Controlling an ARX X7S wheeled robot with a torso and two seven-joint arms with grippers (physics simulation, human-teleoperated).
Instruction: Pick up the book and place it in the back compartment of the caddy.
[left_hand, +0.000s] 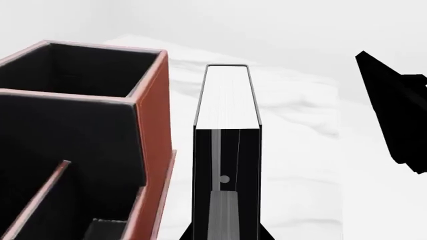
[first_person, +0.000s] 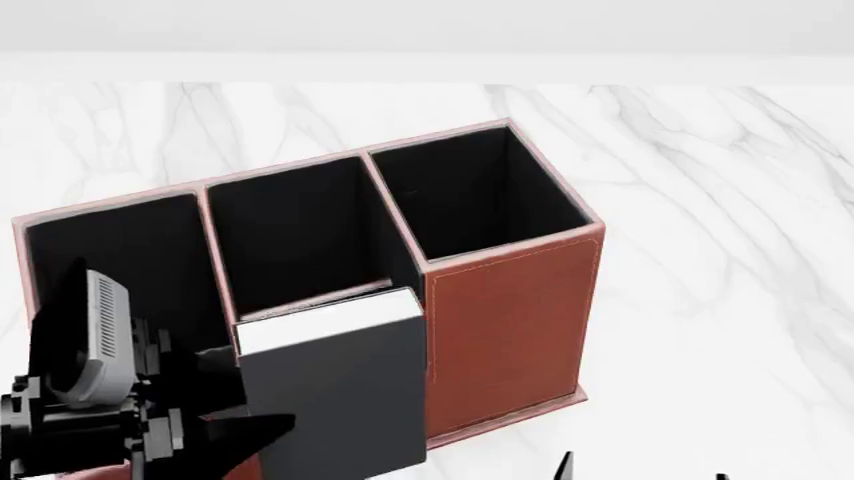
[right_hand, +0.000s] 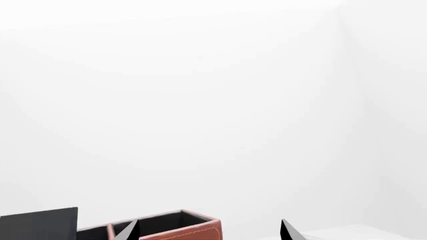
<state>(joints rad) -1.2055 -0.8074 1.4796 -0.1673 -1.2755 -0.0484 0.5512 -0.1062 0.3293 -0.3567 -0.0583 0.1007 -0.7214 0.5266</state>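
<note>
Left wrist view: the left gripper (left_hand: 227, 227) pinches the book (left_hand: 227, 145), a finger on each black cover, white page edges facing the camera. The book stands just beside the caddy (left_hand: 155, 130), outside its red wall.
Head view: the book (first_person: 350, 390) is upright, in front of the caddy's (first_person: 514, 310) middle column, hiding only its lower front; the marble table (first_person: 721, 250) lies around.
Right wrist view: the right gripper (right_hand: 208, 231) has fingertips spread and empty; the caddy (right_hand: 193, 231) rim shows between them.
</note>
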